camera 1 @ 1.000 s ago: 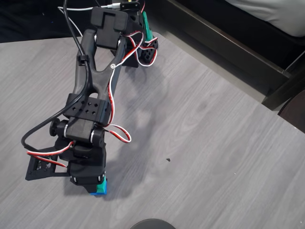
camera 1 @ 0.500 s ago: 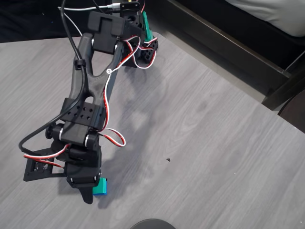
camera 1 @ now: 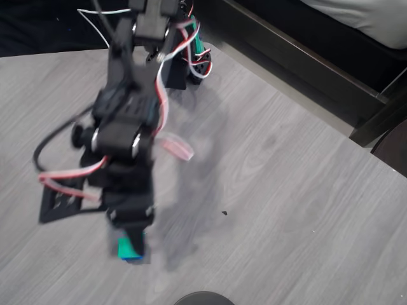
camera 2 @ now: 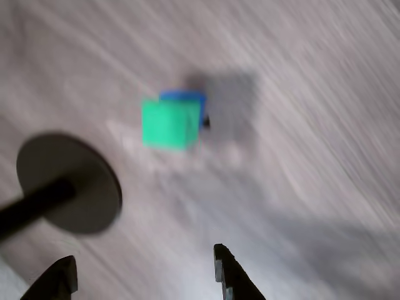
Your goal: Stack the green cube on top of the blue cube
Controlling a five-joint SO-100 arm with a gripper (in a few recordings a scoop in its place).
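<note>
Since half a second ago the arm (camera 1: 130, 127) has swung and now shows blurred, the gripper (camera 2: 145, 275) lifted clear of the cubes with its fingers apart and nothing between them. On the grey table (camera 1: 286, 210) the green cube (camera 2: 170, 124) sits on the blue cube (camera 2: 185, 97), slightly offset. A dark round base (camera 2: 69, 182) stands nearby. No writing is readable.
</note>
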